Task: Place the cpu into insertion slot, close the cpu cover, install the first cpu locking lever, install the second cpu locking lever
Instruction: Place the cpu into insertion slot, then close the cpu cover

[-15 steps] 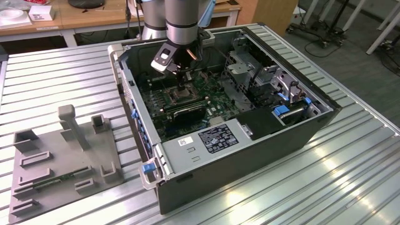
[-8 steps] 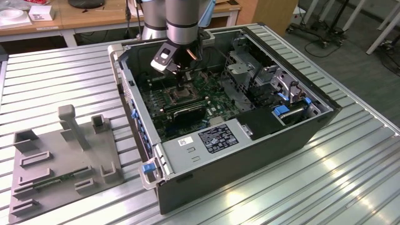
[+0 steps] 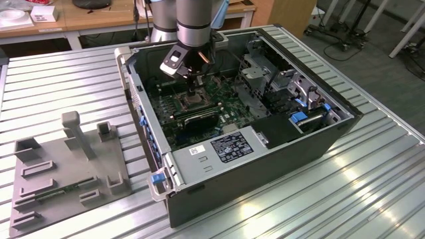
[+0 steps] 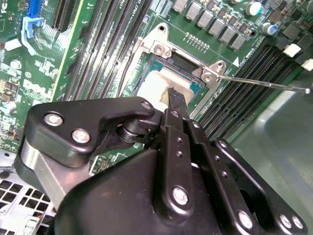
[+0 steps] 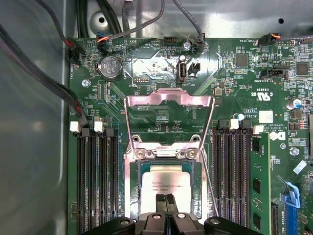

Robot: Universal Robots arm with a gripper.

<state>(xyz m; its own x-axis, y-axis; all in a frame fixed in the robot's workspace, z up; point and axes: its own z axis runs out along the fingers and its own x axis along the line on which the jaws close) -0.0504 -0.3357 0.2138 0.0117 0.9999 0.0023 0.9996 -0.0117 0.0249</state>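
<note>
Deep inside an open black sheet-steel computer case (image 3: 299,154), laid on its side on a ribbed aluminium table (image 3: 66,84): a moment of socket work on the green printed motherboard (image 5: 230,93). Found the small flat square cpu (image 5: 168,182), its silvery-beige metal top smooth and faintly printed, lying level in the square dark insertion slot (image 5: 131,191) near the middle of the board, between two banks of long black memory slots (image 5: 95,181). Caught the black jointed metal gripper (image 5: 165,198) directly over the chip's near edge, fingers clenched together with nothing between them, the narrow paired tips at or just above the metal top; contact impossible to tell. Likely pinched that way to serve as one slim pusher, or to clear the socket's frame. Showed the cpu cover (image 5: 168,99), a thin silvery frame plate with a cut-out centre, swung up and back on its hinged edge toward the board's cable-connector edge, leaving the slot open from above. Picked out too, in the second wrist view, a thin bright steel-wire locking lever (image 4: 264,84), unhooked and angled away from a socket corner across the memory slots, apparently so as to free the cover. Neither cover nor lever yet closed.
</note>
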